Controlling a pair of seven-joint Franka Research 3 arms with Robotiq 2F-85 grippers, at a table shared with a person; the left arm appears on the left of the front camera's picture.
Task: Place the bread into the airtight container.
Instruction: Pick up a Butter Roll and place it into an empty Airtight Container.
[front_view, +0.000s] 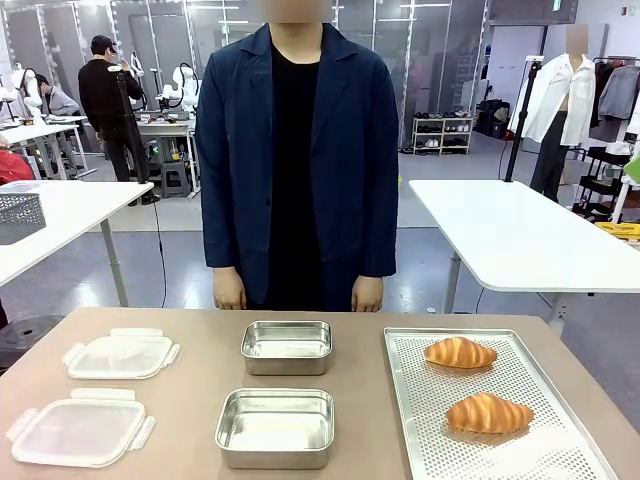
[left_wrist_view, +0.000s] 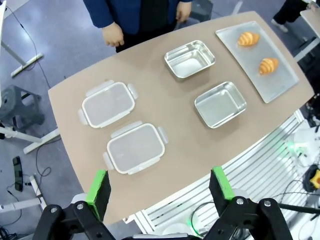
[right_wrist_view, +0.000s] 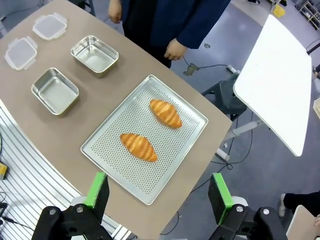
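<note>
The near croissant (front_view: 489, 413) and the far croissant (front_view: 460, 352) both lie on the perforated tray (front_view: 420, 440) at the robot's right end of the surface (front_view: 190, 390). They are apart from each other, and nothing is touching either one. In the middle of the surface, just left of the tray, stand the near container (front_view: 275, 460) and the far container (front_view: 287, 366). Both are bare steel, uncovered and empty. At the left end, well apart from the tray, the near lid (front_view: 78, 432) and the far lid (front_view: 120, 355) lie flat, one behind the other.

The right gripper (right_wrist_view: 158, 177) hangs high above the tray's near edge with its jaws spread wide and nothing between them. The left gripper (left_wrist_view: 159, 172) is just as wide and empty, high over the near edge of the surface on the lid side. The person stands at the far side with hands (front_view: 229, 290) down and off the surface.

As a judgement, the task has not begun. No bread has been lifted, no container is filled and no lid is on. What is left is the whole job: come down on a croissant, carry it across to a container and set it inside. The right gripper looks the better placed to start, with the near croissant and the near container the closest pair.
</note>
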